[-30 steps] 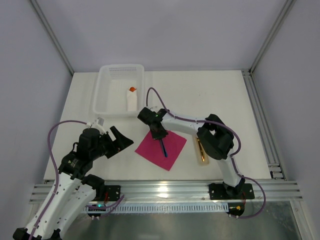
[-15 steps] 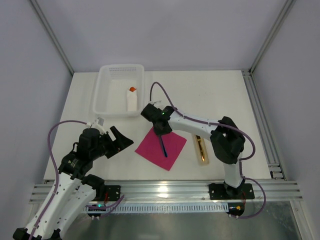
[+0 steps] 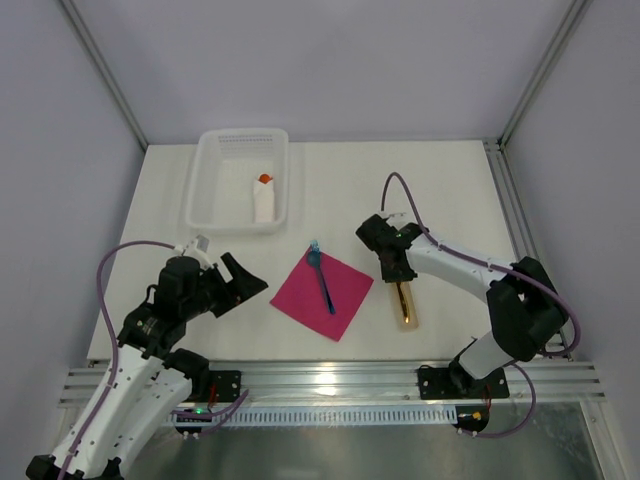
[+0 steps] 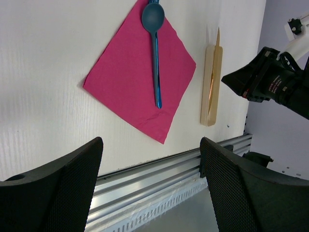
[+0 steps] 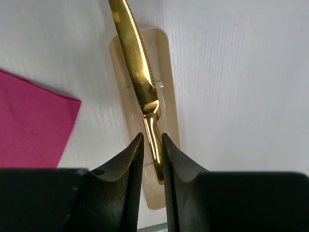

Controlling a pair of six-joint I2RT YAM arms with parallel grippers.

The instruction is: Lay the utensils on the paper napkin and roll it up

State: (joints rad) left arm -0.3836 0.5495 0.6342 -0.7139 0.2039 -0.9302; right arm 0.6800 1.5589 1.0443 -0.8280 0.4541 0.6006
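The magenta paper napkin lies flat at mid-table, also in the left wrist view. The blue spoon lies across it, bowl at the far corner. A lighter blue bit shows just beyond the bowl; I cannot tell if it is the fork. The yellow-orange knife lies on a long beige strip right of the napkin. My right gripper hovers at the knife's far end. Its jaws stand a narrow gap apart, still above the knife, not yet around its handle. My left gripper is open and empty, left of the napkin.
A white basket at the back left holds a white roll with an orange tip. The aluminium rail runs along the table's near edge. The napkin's corner shows left of the right fingers.
My right gripper has left the spoon on the napkin and swung right, over the knife on the beige strip. The left arm has not moved.
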